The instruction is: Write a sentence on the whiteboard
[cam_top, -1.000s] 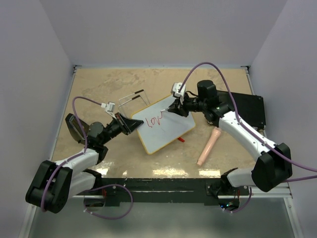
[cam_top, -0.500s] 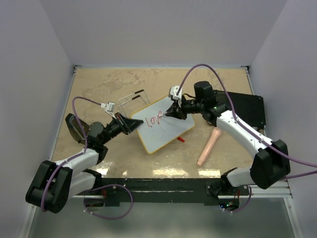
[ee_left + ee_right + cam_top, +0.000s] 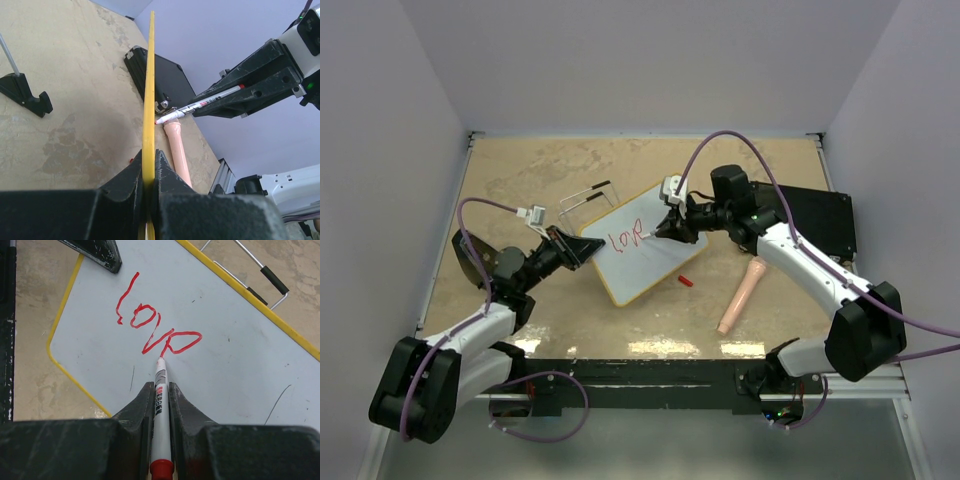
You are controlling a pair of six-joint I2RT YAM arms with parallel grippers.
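The whiteboard (image 3: 650,268) lies tilted mid-table, white with a yellow rim. My left gripper (image 3: 582,250) is shut on its left edge; in the left wrist view the rim (image 3: 148,90) runs straight out from between the closed jaws of the left gripper (image 3: 148,167). My right gripper (image 3: 665,226) is shut on a white marker (image 3: 160,377) with a red end. The right gripper (image 3: 160,386) holds the marker's tip on the board face (image 3: 235,360), at the end of the red sentence (image 3: 155,327), which reads roughly "love". The sentence (image 3: 626,238) also shows from above.
A black case (image 3: 825,215) lies at the right edge. A pink handle-shaped object (image 3: 741,294) rests near the board's right side, with a small red cap (image 3: 686,281) beside it. A wire stand (image 3: 588,195) with black feet (image 3: 22,92) sits behind the board.
The board has shifted slightly left with my left gripper. My right gripper moved slightly down, and the red writing gained another letter.
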